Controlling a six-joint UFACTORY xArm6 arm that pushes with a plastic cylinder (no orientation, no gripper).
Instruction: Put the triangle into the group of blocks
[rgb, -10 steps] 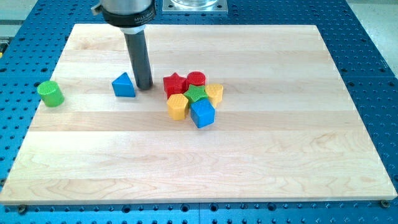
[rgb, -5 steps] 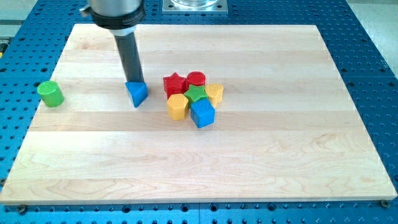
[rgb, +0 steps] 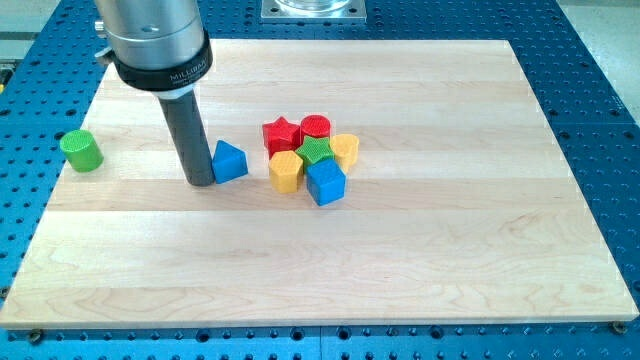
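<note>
My tip (rgb: 199, 182) stands on the wooden worktop (rgb: 420, 260), touching the left side of the blue triangle (rgb: 230, 161); this end effector is a plain rod with no jaws, so it holds nothing. The triangle lies just left of the group, apart from the yellow block (rgb: 285, 171), with the blue cube (rgb: 325, 182), green block (rgb: 317, 152), second yellow block (rgb: 345, 150), red star (rgb: 281, 134) and red cylinder (rgb: 315, 127). A green cylinder (rgb: 81, 150) stands well apart at the view's left.

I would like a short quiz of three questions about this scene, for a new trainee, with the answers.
1. True or false: the blue triangle already touches the group of blocks.
2. On which side of the triangle is my tip? A) the view's left B) the view's right C) the view's top
3. Which block stands alone near the board's left edge?

Key:
1. False; a gap separates it from the yellow block.
2. A
3. The green cylinder.
</note>
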